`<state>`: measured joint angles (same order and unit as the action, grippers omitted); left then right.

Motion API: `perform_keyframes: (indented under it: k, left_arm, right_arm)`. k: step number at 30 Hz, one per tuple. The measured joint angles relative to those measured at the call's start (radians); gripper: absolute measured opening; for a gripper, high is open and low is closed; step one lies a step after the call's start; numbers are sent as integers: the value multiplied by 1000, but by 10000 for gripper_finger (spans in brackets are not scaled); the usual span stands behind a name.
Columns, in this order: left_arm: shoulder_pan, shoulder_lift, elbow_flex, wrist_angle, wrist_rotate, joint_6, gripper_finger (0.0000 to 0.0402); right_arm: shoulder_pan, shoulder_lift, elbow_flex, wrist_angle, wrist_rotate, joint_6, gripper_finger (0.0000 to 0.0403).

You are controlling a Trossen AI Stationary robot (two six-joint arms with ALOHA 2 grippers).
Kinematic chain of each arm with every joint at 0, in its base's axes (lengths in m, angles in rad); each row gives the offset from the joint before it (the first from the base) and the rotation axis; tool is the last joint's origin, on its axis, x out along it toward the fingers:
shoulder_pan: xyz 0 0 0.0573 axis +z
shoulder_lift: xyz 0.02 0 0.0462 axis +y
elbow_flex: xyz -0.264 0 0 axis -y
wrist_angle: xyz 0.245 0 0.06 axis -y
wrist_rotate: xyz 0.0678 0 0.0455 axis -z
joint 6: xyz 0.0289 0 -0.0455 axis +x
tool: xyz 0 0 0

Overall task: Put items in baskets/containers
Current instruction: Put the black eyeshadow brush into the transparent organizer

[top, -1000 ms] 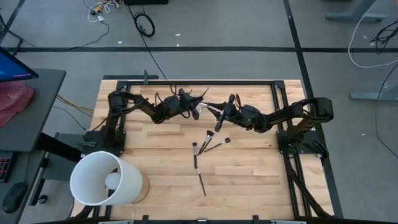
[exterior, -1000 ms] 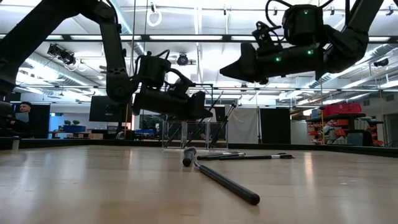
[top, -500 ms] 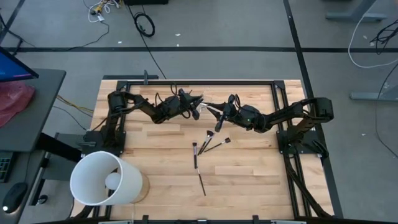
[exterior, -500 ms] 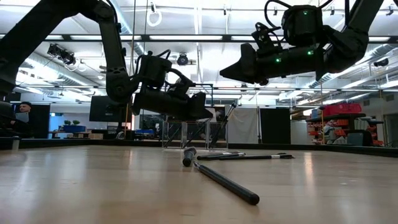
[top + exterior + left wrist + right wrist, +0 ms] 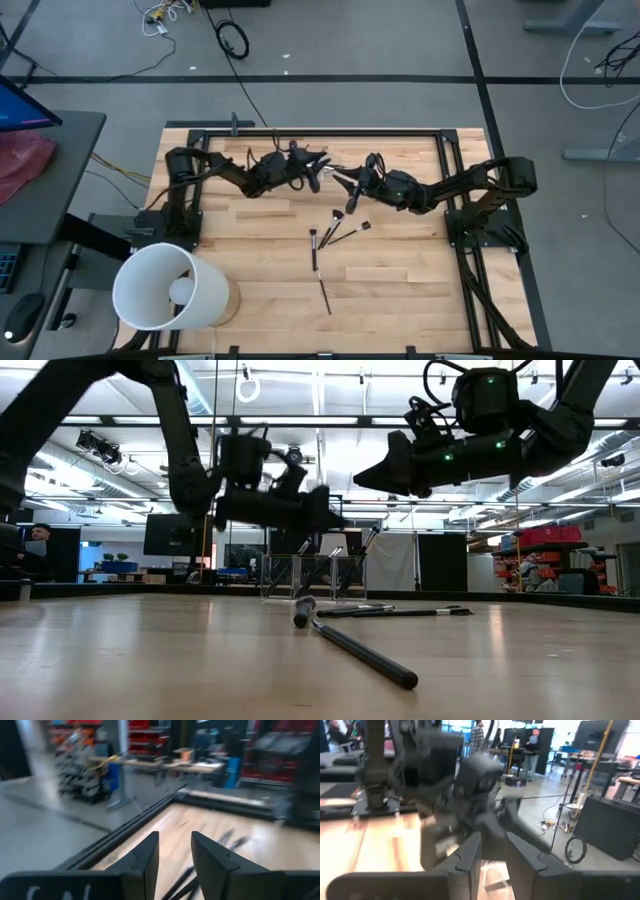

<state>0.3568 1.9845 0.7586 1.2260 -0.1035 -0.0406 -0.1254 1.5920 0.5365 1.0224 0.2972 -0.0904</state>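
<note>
On the far middle of the table stands the clear holder (image 5: 312,575), with several dark brushes (image 5: 345,558) leaning in it. My left gripper (image 5: 335,515) hovers just above it, open, nothing between its fingers (image 5: 145,857). My right gripper (image 5: 362,478) hangs higher and to the right of the holder, its fingers (image 5: 470,852) apart with nothing seen between them. Three brushes (image 5: 337,226) lie on the wood near the middle. One more brush (image 5: 360,650) lies nearer the front edge.
A large white bucket (image 5: 168,288) stands at the table's near left corner. Bare wood (image 5: 400,280) lies right of the loose brushes. People show in the room beyond the table.
My left gripper has opened and gone up, away from the holder. The thin brush that stuck out of its fingers a second ago is no longer there. My right gripper has kept still.
</note>
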Motion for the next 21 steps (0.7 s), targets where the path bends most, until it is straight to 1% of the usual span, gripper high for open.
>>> perform_keyframes:
  k: [2,4,6,8,11,13,15,18,20,21]
  left_arm:
    - [-19,-49,0,-36,36,36,119]
    - [-43,-103,0,-115,55,75,119]
    - [-72,-154,0,-234,56,77,119]
    - [-106,-195,0,-370,56,77,119]
    - [-169,-221,0,-509,56,79,119]
    - [-212,-221,-1,-564,74,79,119]
    - [-249,-221,-2,-604,149,104,119]
    - [-303,-220,-2,-666,328,189,119]
    - [-340,-219,-2,-674,468,247,119]
    - [-358,-216,-1,-668,516,272,119]
  right_arm:
    - [19,-13,0,-29,-4,-12,87]
    - [37,-37,0,-88,-30,-37,87]
    - [57,-65,0,-170,-88,-38,87]
    - [74,-87,0,-236,-175,6,87]
    - [96,-92,0,-204,-296,56,87]
    - [113,-95,0,-161,-339,51,87]
    - [129,-95,0,-158,-341,34,87]
    - [134,-94,0,-158,-340,22,87]
    - [134,-94,0,-173,-339,30,87]
    - [133,-94,0,-174,-334,34,87]
